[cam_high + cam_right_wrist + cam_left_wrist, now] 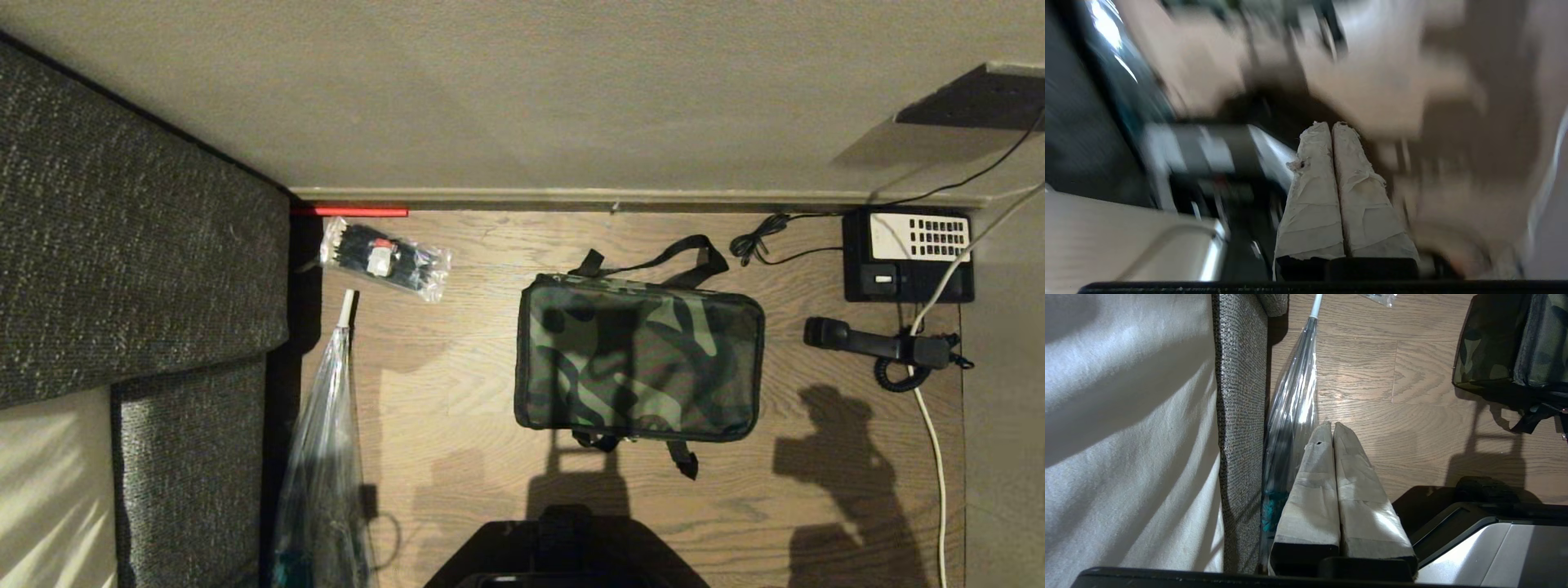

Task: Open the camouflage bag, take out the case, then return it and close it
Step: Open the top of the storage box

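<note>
The camouflage bag (639, 362) lies flat and closed on the wooden floor in the middle of the head view, black straps trailing from its far and near edges. One corner of it shows in the left wrist view (1494, 347). The case is in plain view. Neither arm appears in the head view. My left gripper (1332, 425) hangs shut and empty beside the sofa, well to the left of the bag. My right gripper (1331, 124) is shut with nothing between its taped fingers; the scene behind it is smeared by motion.
A grey sofa (139, 245) fills the left side. Next to it lie a folded clear umbrella (326, 457) and a clear packet of black items (384, 259). A black desk phone (908, 255), its handset (878, 343) and a white cable (935, 441) sit right of the bag.
</note>
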### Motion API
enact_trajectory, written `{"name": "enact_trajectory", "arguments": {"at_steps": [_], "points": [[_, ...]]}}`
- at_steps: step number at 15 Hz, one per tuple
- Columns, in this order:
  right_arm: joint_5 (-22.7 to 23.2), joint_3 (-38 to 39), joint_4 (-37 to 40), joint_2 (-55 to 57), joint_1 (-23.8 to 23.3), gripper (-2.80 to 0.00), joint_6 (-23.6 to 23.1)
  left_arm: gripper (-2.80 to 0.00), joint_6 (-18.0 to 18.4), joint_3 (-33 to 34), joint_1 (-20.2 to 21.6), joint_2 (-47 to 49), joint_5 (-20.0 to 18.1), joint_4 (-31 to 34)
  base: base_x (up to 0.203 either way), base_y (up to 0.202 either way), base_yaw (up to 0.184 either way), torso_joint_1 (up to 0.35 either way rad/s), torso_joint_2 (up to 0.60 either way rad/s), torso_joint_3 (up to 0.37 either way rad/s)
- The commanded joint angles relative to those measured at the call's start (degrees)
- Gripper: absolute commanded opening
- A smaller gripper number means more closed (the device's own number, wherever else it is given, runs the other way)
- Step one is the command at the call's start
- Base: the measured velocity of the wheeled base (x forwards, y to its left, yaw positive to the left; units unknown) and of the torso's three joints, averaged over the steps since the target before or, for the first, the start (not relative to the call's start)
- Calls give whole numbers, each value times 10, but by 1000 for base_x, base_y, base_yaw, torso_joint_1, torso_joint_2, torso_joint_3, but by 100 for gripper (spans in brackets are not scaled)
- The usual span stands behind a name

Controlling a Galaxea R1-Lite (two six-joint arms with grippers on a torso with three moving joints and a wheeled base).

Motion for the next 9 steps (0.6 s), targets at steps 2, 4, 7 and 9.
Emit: {"name": "enact_trajectory", "arguments": {"at_steps": [2,4,7,9], "points": [[7,28,42,34,14,-280,11,-280,0,0,0,0,0,0,0,0,0,0,0,0],[42,9,109,8,14,-280,15,-280,0,0,0,0,0,0,0,0,0,0,0,0],[59,26,111,3,14,-280,15,-280,0,0,0,0,0,0,0,0,0,0,0,0],[57,26,110,6,14,-280,15,-280,0,0,0,0,0,0,0,0,0,0,0,0]]}}
